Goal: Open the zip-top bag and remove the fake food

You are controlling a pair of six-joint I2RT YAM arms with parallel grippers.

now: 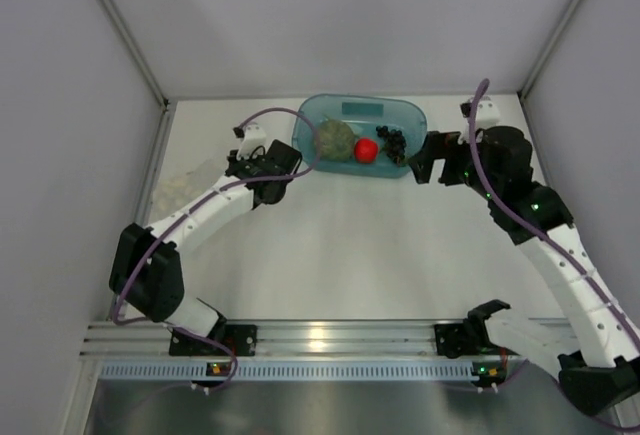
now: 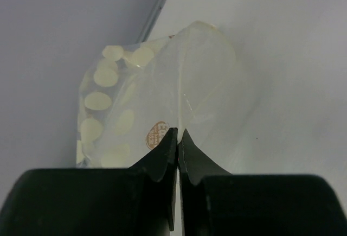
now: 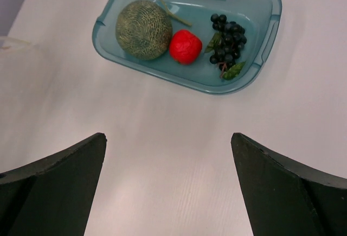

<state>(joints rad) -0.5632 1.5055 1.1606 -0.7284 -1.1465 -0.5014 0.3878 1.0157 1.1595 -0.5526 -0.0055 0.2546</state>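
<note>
Top external view: the zip-top bag (image 1: 183, 187) hangs above the table (image 1: 330, 245) at its 9 o'clock edge, close against the side wall and held by the left gripper (image 1: 250, 165), on its 8 o'clock side. The teal tray (image 1: 405, 115) sits at the table's 12 o'clock end and holds the fake food (image 1: 340, 143). The green leafy ball (image 1: 332, 137) is toward the tray's 9 o'clock end, the red fruit (image 1: 366, 150) is just beside it, and the grape bunch (image 1: 392, 142) is toward 3 o'clock. The right gripper (image 1: 428, 160) stands just beside the tray's 3 o'clock end.

Left wrist view: the left gripper's fingers are clenched tip to tip. The bag, clear and crinkled with pale round spots, rises at 12 o'clock directly beyond the tips. The tips hold it.

Right wrist view: the right gripper is released, its fingers spread wide over bare table. The tray with all three pieces lies at 12 o'clock, apart from the fingertips.
</note>
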